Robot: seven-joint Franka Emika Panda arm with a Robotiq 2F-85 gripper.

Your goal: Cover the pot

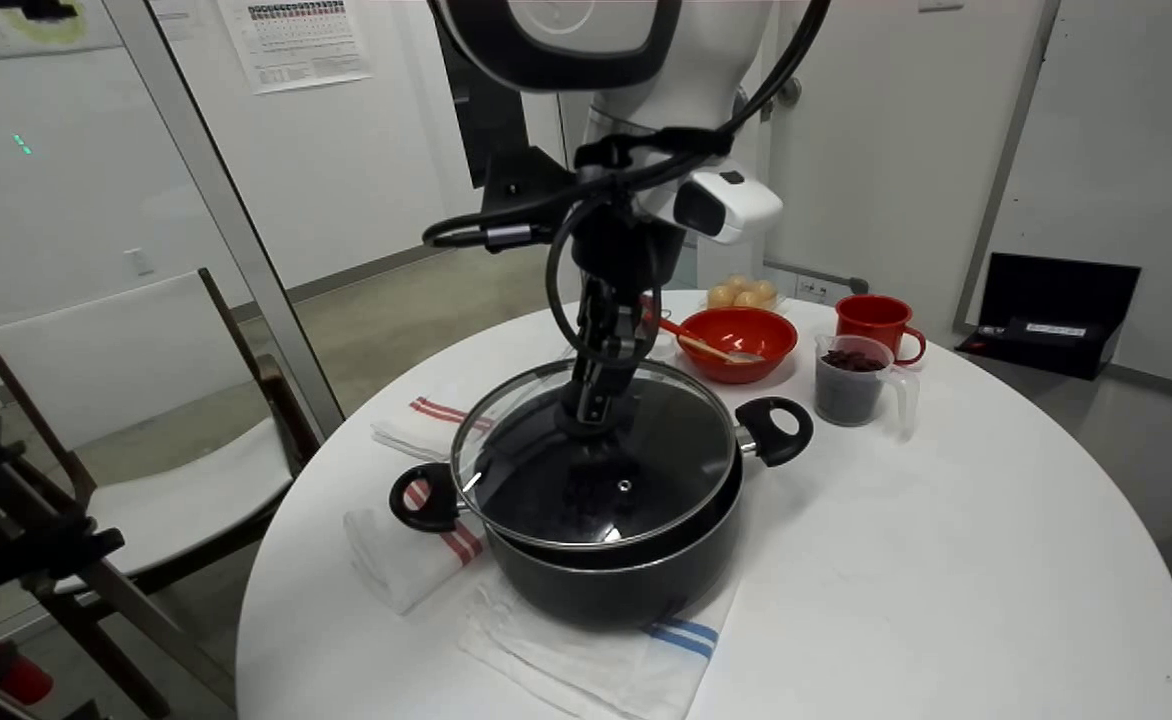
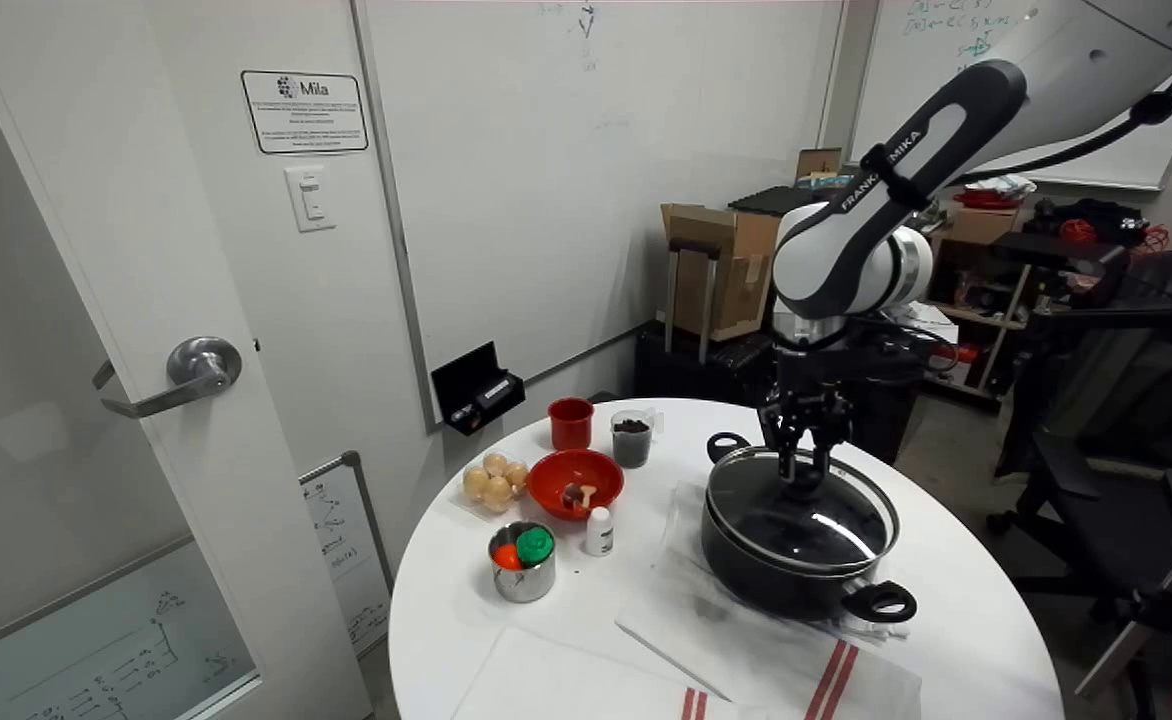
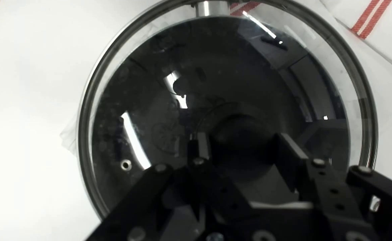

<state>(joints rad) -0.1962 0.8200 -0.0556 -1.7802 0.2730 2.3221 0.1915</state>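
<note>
Red bowl (image 1: pixel 731 373), red mug (image 1: pixel 871 318), clear jug (image 1: pixel 844 398) and shiny metal cup (image 2: pixel 526 585) are standing apart from the round black pot (image 1: pixel 616 597), which is resting on striped cloth towels (image 1: pixel 591 665). Just over the pot, the gripper (image 2: pixel 806 471) is clamping the knob (image 3: pixel 241 154) of a metal-rimmed glass lid (image 1: pixel 606 475).

Round white table (image 1: pixel 966 590); pale chair (image 1: pixel 136 355); whiteboard (image 2: pixel 586 220) on white wall (image 2: pixel 336 300); door (image 2: pixel 161 290) (metal lever handle (image 2: pixel 204 368)).
</note>
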